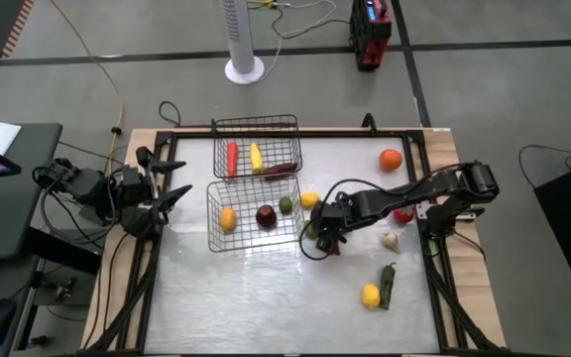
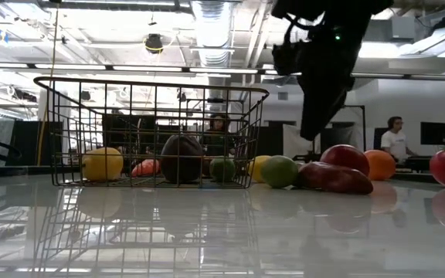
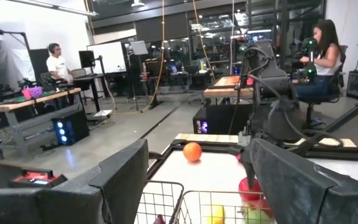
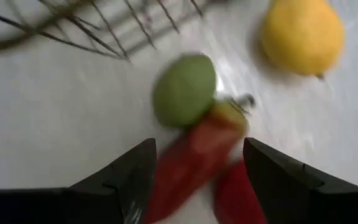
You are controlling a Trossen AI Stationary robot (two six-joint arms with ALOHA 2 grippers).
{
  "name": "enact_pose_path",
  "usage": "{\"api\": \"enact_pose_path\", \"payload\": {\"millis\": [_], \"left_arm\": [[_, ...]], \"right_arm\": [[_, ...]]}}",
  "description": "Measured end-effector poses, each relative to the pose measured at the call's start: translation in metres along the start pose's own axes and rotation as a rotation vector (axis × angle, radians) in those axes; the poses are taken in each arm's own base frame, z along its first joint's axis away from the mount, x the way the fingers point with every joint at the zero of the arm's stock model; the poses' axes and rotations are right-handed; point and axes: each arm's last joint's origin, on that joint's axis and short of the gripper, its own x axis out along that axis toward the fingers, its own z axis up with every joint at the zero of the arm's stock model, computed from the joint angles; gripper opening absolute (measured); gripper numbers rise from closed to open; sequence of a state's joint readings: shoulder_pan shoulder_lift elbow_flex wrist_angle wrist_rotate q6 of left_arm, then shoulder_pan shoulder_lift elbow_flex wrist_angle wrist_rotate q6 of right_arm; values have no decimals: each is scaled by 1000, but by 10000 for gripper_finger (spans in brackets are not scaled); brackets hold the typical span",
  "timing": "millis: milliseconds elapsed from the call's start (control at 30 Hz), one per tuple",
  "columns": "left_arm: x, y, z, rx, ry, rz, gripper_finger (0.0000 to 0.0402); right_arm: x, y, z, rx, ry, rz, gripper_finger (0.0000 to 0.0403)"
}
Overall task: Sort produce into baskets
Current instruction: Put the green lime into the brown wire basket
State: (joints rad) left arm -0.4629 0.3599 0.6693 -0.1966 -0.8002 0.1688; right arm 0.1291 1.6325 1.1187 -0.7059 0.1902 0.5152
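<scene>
The right claw (image 1: 322, 238) hangs with its dark fingers (image 4: 132, 180) spread wide and empty above a long red pepper (image 4: 194, 158) on the white tabletop (image 1: 266, 297), a round green lime (image 4: 184, 91) touching the pepper and a yellow lemon (image 4: 302, 34) near. Just beside them stands the nearer grey wire-mesh basket (image 1: 254, 213), holding three pieces of produce; the farther wire-mesh basket (image 1: 257, 147) holds three. The left claw (image 1: 171, 198) waits wide open at the tabletop's left edge.
</scene>
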Motion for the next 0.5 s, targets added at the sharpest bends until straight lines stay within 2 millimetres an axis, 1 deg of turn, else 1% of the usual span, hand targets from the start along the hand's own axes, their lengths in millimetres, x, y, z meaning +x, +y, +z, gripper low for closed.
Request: {"api": "enact_pose_path", "payload": {"millis": [133,233,267,367,500], "left_arm": [[0,0,0,7,0,0,272],[0,0,0,8,2,-1,272],[0,0,0,9,3,-1,272],[0,0,-1,11,6,-2,272],[0,0,-1,10,6,-3,272]], "right_arm": [[0,12,4,-11,-110,-1,270],[0,22,3,-41,-185,-27,270],[2,24,0,-51,-203,-35,270],[13,28,-15,-73,-230,-84,270],[31,28,-31,-37,-313,-54,270]]}}
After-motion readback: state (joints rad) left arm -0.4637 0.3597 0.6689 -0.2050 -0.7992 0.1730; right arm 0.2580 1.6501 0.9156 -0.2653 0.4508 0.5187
